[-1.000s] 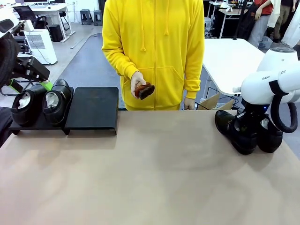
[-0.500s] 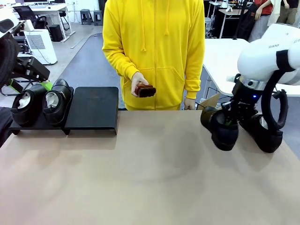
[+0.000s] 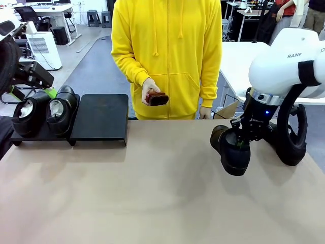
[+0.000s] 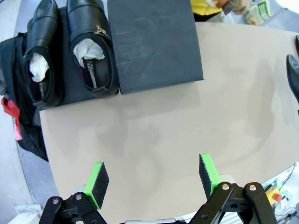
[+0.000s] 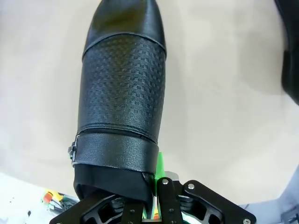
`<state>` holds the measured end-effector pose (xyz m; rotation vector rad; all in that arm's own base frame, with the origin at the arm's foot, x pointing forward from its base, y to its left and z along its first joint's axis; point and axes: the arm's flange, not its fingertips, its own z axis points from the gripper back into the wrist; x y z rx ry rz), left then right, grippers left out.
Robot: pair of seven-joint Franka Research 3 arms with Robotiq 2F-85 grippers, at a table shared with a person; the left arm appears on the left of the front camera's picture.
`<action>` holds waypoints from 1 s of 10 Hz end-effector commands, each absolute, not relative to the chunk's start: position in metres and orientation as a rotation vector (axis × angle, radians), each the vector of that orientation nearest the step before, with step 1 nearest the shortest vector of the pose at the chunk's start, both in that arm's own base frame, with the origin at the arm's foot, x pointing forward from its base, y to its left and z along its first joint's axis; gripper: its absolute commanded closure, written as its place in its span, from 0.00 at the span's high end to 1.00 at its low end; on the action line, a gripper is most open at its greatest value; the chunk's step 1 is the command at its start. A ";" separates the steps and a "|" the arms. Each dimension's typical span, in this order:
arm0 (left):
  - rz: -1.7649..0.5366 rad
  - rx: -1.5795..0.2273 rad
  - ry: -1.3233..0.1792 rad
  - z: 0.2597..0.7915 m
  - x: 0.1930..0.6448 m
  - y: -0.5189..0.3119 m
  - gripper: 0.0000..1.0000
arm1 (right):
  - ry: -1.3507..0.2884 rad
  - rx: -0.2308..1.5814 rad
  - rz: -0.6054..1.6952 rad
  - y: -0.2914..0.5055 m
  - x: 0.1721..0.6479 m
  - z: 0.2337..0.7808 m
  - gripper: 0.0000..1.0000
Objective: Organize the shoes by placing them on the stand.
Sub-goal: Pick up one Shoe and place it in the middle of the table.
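My right gripper (image 3: 241,135) is shut on the heel rim of a glossy black shoe (image 3: 231,151), which hangs toe-down just above the table at centre right. The right wrist view shows this shoe (image 5: 121,93) from above, with the gripper (image 5: 152,198) pinching its rear edge. A second shoe (image 3: 293,148) stands on the table at the far right, partly behind the arm. The black stand (image 3: 101,118) sits at the far left with two shoes (image 3: 30,114) (image 3: 62,109) on its left platform. My left gripper (image 4: 152,176) is open, high over the table's near side.
A person in a yellow hoodie stands at the far edge holding a small brown brush (image 3: 156,98). The stand's right platform (image 4: 154,42) is bare. A dark cloth (image 4: 21,135) hangs off the table's left end. White tables stand behind.
My right gripper has lifted one shoe from beside its partner at the far right and carried it left toward the middle of the table. The left arm has not moved.
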<state>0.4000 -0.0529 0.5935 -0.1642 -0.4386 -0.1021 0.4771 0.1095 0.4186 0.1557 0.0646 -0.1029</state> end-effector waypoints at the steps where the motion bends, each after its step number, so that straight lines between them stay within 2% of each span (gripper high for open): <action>1: -0.118 -0.182 -0.443 0.593 0.398 -0.050 1.00 | 0.047 0.173 -0.086 0.104 0.491 0.424 0.00; 3: -0.118 -0.182 -0.443 0.593 0.398 -0.050 1.00 | 0.030 0.143 -0.094 0.141 0.464 0.424 0.00; 6: -0.118 -0.182 -0.443 0.593 0.398 -0.050 1.00 | -0.020 0.159 -0.029 0.214 0.398 0.433 0.00; 10: -0.118 -0.182 -0.443 0.593 0.398 -0.050 1.00 | 0.073 0.198 -0.034 0.277 0.371 0.398 0.00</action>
